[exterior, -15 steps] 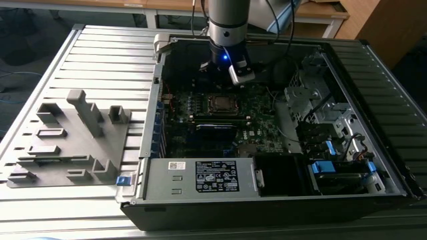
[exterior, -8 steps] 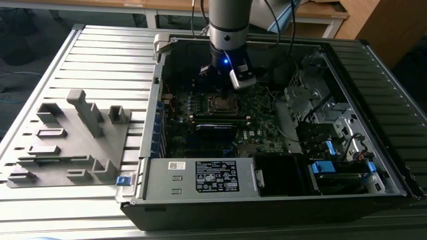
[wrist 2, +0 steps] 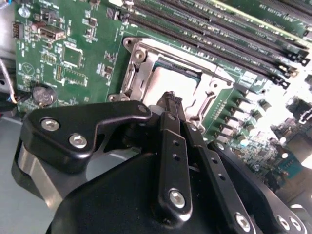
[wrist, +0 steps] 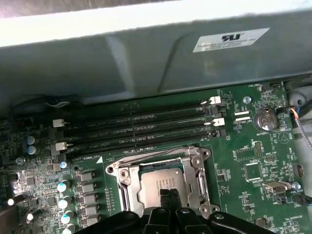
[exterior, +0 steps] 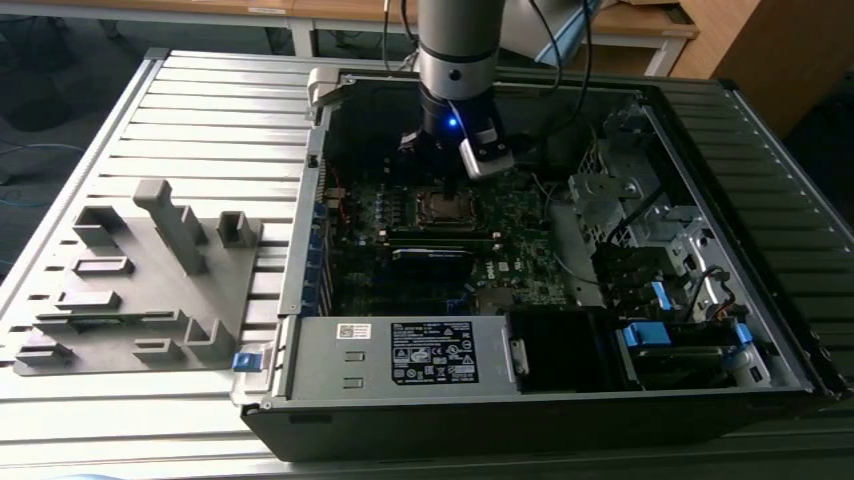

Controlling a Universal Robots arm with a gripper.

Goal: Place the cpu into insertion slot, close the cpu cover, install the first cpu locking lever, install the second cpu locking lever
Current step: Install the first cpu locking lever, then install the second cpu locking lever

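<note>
The cpu [wrist: 158, 185] lies flat in the insertion slot [exterior: 445, 207] on the green board; its dull silver top [wrist 2: 168, 78] shows in both wrist views. The cpu cover [wrist: 201, 181] is a silver frame lying down around the chip, and its rim [wrist 2: 214, 83] reaches over the chip's edges. My gripper [wrist 2: 170, 99] is shut with nothing between its black fingers [wrist: 174, 201]. Their tips hang just over the near edge of the cpu. A thin silver lever [wrist: 146, 158] runs along the socket's side by the memory slots. I cannot tell whether it is latched.
Long black memory slots [wrist: 141, 129] run beside the socket. A coin battery [wrist: 266, 118] sits on the board. The grey case wall [wrist: 146, 58] stands close behind the slots. Cables and drive bays [exterior: 641, 230] fill the case on the exterior view's right. A grey parts holder [exterior: 147, 280] lies outside the case.
</note>
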